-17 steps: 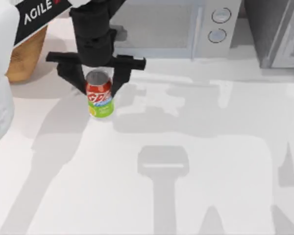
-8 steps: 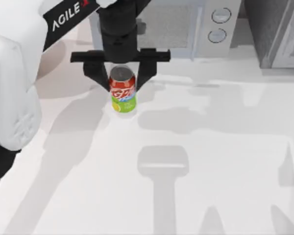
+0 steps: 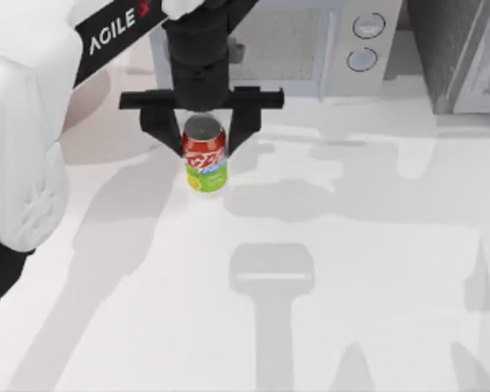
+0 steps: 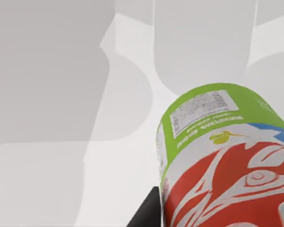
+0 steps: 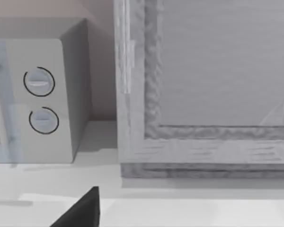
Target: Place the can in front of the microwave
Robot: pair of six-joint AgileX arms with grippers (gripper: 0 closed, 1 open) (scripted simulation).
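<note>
The left pincer (image 3: 202, 133) is gripping the small red and green soda can (image 3: 205, 164) just in front of the wide grey-white microwave (image 3: 310, 45); the white table (image 3: 351, 269) is lying open all around.

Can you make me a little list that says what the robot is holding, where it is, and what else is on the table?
holding: the can, red on top, green below
who holds it: left claw, one finger on each side of the can
where: in front of the microwave, toward its left end
can on table or in air: cannot tell
other big thing: darker steel appliance, right of the microwave
right claw: dark tip well back from the microwave's knobs
</note>
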